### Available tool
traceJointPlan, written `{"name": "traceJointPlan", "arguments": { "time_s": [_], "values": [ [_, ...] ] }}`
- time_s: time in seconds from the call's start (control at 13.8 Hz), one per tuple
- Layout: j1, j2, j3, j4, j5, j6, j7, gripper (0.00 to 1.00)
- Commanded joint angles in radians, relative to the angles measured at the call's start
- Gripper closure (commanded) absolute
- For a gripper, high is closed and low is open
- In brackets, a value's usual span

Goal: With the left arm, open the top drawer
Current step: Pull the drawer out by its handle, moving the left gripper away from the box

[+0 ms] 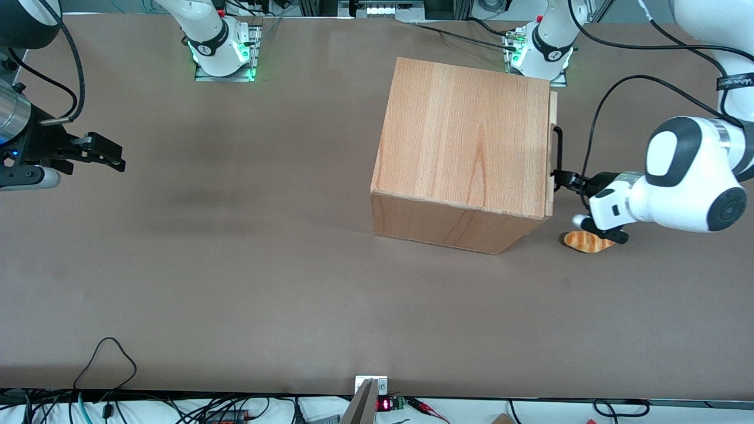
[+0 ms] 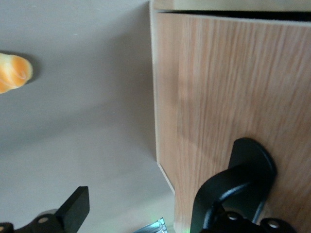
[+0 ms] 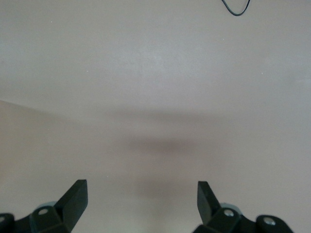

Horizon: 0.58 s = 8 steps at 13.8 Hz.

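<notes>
The top drawer's flat wooden front panel [image 1: 552,154] [image 2: 228,97] faces the working arm's end of the table and lies close against the cabinet [image 1: 465,141]. Its slim black bar handle [image 1: 558,147] [image 2: 252,162] runs along the panel. The left arm [image 1: 689,174] reaches in level with the handle. Its black gripper [image 1: 561,177] [image 2: 143,206] is open at the handle end nearer the front camera. One finger [image 2: 206,206] lies against the handle's mount. The other finger [image 2: 75,208] stands off the panel over bare table. Nothing is held between them.
An orange croissant-like object [image 1: 587,241] [image 2: 12,73] lies on the brown table [image 1: 235,265] under the left arm's wrist, in front of the drawer. The arm bases [image 1: 539,53] stand farther from the front camera than the cabinet. Cables [image 1: 106,359] trail at the table's near edge.
</notes>
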Motion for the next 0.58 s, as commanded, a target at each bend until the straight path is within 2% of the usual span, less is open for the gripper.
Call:
{"name": "traceJointPlan", "arguments": {
  "time_s": [0.0,0.22,0.51],
  "values": [
    [0.022,-0.007,0.004,0.0,0.032,0.025,0.02,0.0],
    [0.056,-0.01,0.004,0.011,0.101,0.023,0.014,0.0],
    [0.107,-0.002,0.005,0.032,0.102,0.023,0.017,0.0]
  ]
}}
